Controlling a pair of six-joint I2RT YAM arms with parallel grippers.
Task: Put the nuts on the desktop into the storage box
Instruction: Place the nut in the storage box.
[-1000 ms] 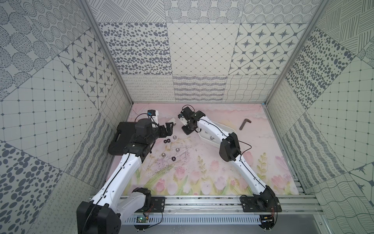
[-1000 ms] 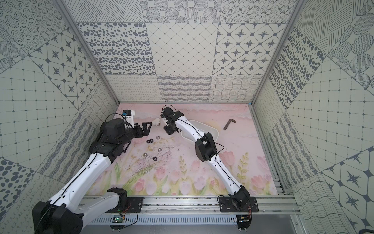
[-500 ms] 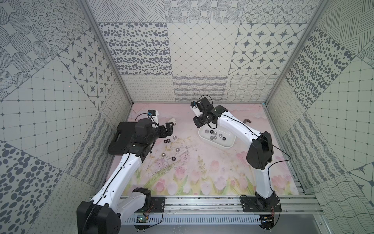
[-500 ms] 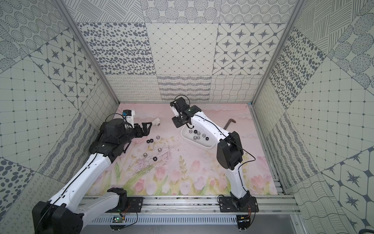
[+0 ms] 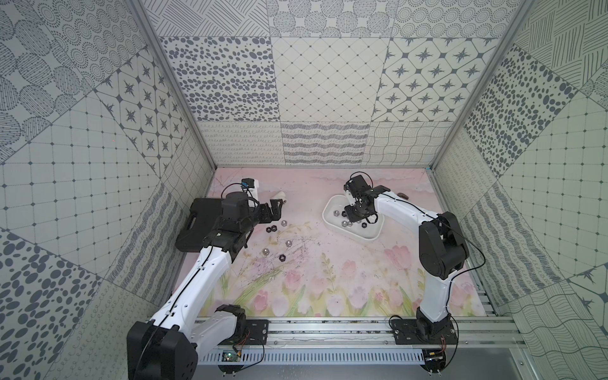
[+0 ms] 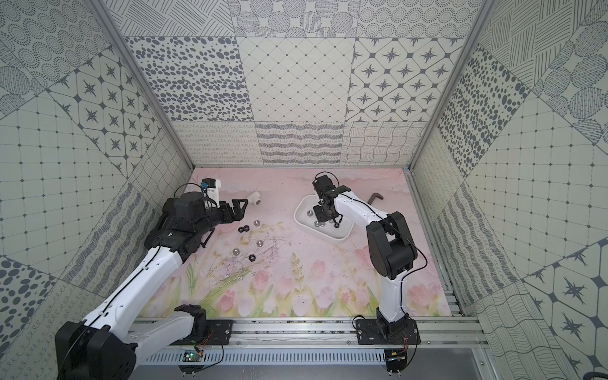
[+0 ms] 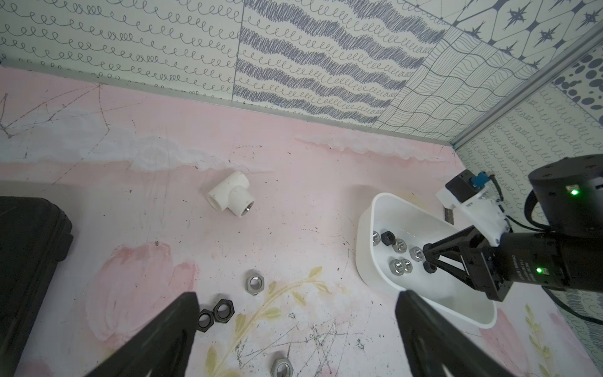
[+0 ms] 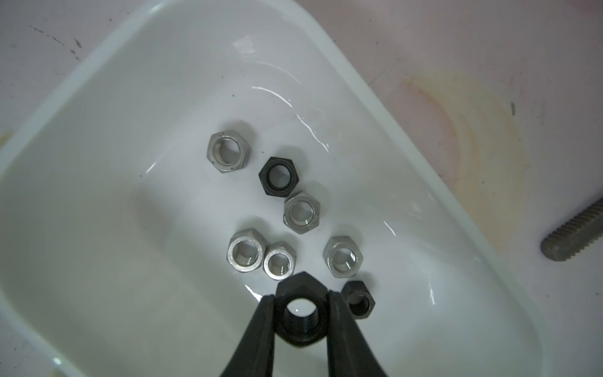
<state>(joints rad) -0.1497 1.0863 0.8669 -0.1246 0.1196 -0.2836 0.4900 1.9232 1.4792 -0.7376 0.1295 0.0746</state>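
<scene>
Low inside the storage box, a black nut is being gripped by the right jaws, gentle release being advised; left jaws are being held open well away.

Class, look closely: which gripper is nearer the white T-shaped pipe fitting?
Left. The left gripper hovers near the pipe fitting, fingers open; the right gripper is across the desktop, over the storage box, holding a black nut.
</scene>
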